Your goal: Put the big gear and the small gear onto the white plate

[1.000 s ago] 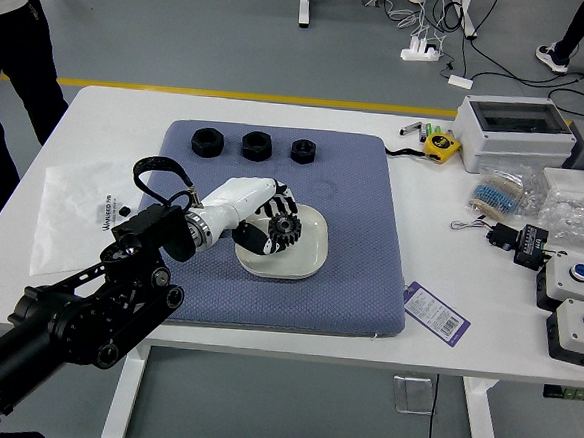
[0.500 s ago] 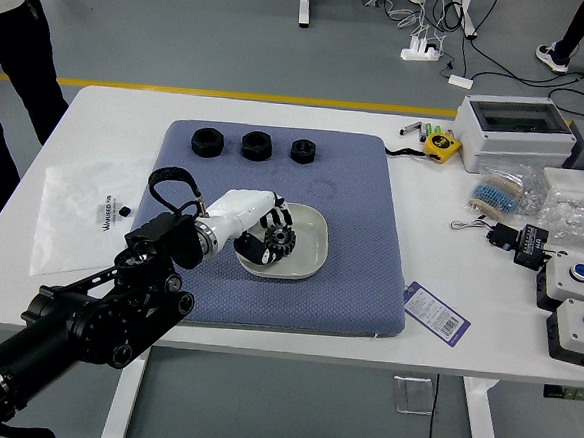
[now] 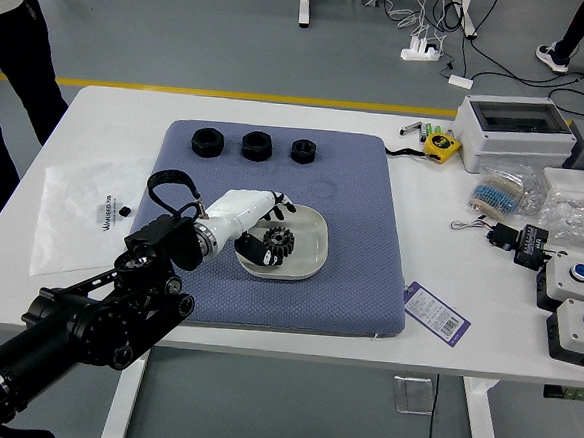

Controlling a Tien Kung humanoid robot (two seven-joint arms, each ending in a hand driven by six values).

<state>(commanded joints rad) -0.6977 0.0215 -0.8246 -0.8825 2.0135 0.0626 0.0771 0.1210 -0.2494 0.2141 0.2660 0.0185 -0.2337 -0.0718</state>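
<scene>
On the white plate [image 3: 311, 242] lies a black gear [image 3: 278, 242], the left hand [image 3: 244, 216] loosely spread beside it.

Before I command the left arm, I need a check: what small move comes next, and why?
I'd probably ease the left hand gently up, away from the black gear. Its fingers look spread, and the gear appears to lie on the white plate close beside them, so a sideways sweep might drag it.
</scene>
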